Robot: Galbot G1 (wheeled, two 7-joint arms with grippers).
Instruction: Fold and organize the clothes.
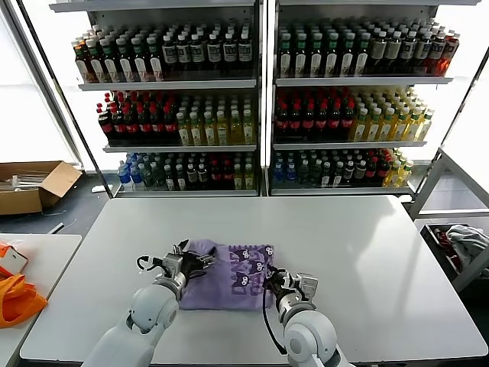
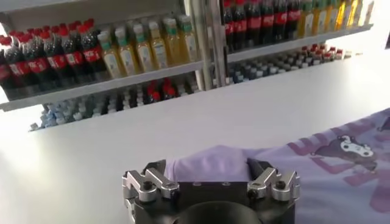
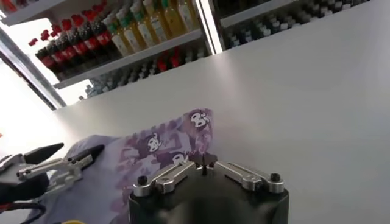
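- Shelves point(image 1: 263, 92) of bottled drinks fill the wall behind my table point(image 1: 367, 252), with dark cola, red-capped bottles, yellow and green ones in rows.
- Far to my left, a cardboard box point(image 1: 34, 186) sits open on the floor, and nearer me an orange cloth point(image 1: 17, 298) lies on a side table point(image 1: 46, 252).
- My left gripper point(image 1: 197, 258) rests low over the left edge of the T-shirt, fingers point(image 2: 146, 181) spread wide; in my left wrist view the folded lavender edge lies between them.
- Whether those fingers actually touch the cloth I cannot tell.
- Folded into a rough rectangle, the T-shirt point(image 1: 229, 277) lies flat on the table near its middle, between my two grippers, with the dark purple print and small cartoon faces turned up on its right half and plain lavender on its left.
- My right gripper point(image 1: 273, 280) sits at the T-shirt's right edge, fingers point(image 3: 177, 172) pressed together with their tips meeting just in front of the printed cloth; I cannot tell if any fabric is caught between them.
- Off to my far right, past the table edge, a bin point(image 1: 458, 248) holds a heap of pale cloth.
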